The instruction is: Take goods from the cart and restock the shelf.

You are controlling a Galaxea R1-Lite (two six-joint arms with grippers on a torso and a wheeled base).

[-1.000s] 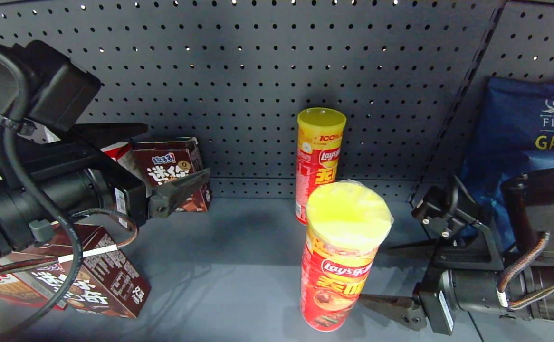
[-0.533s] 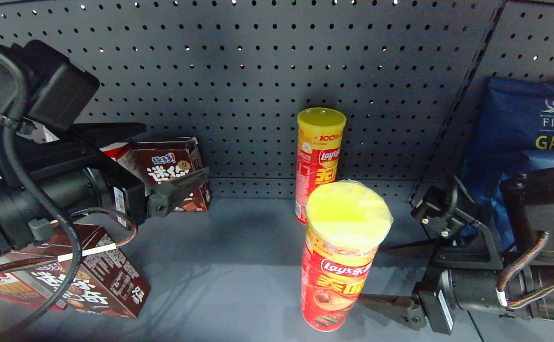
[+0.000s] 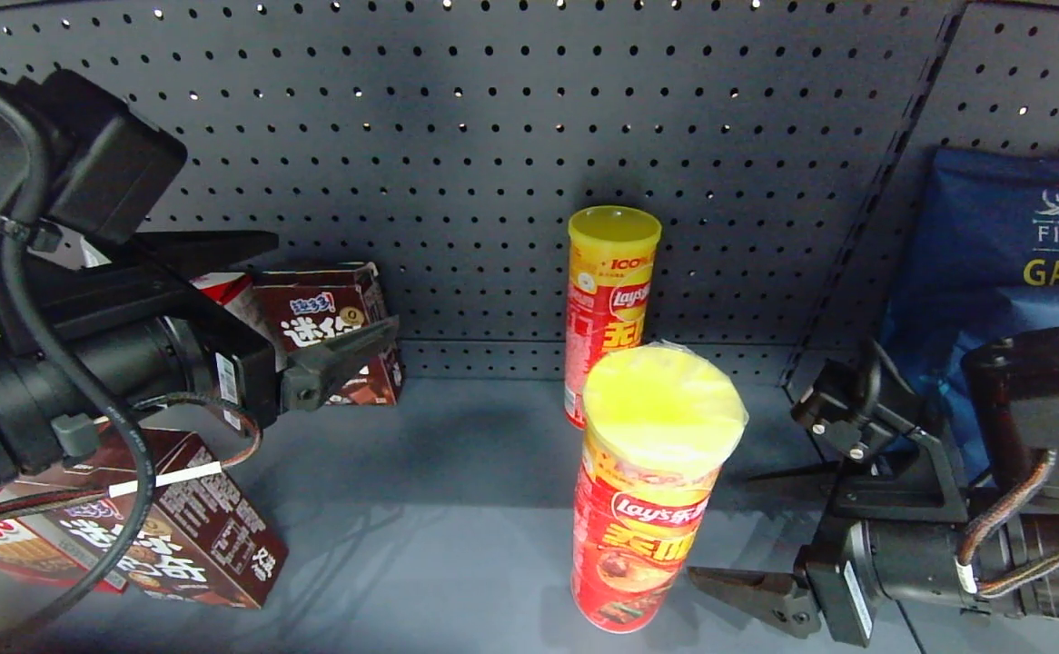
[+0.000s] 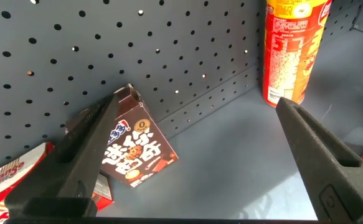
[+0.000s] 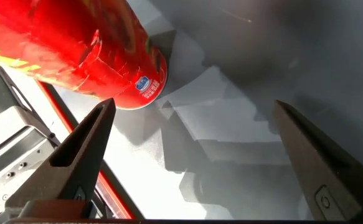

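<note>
Pegboard wall [image 3: 457, 136]: dark grey and full of holes, it closes the back of the bay.
Shelf [image 3: 457, 472]: a grey deck runs to the wall, with bare space between the boxes and the cans.
Blue bag [image 3: 1011, 263]: stands in the next bay to the right, behind the right arm.
Left gripper [image 3: 337, 283]: fingers are spread wide and hold nothing. The upright box sits ahead between them, and I cannot tell whether they touch it.
Right gripper [image 3: 731, 525]: fingers are spread wide and empty, just to the right of the front can and low near its base, apart from it. The placing step looks finished. The next move calls for drawing this arm straight back, away from the can's side, then going to the cart for more goods.
Lying box [image 3: 193, 536]: brown, flat on the deck at the front left, under the left arm.
Upright box [image 3: 311, 313]: brown, standing against the back wall.
Front can [image 3: 648, 509]: stands on its base mid-shelf toward the front. Its long axis is vertical, the yellow lid points up and the label faces outward.
Rear can [image 3: 609, 291]: also upright with its lid up, just behind the front can against the wall.
</note>
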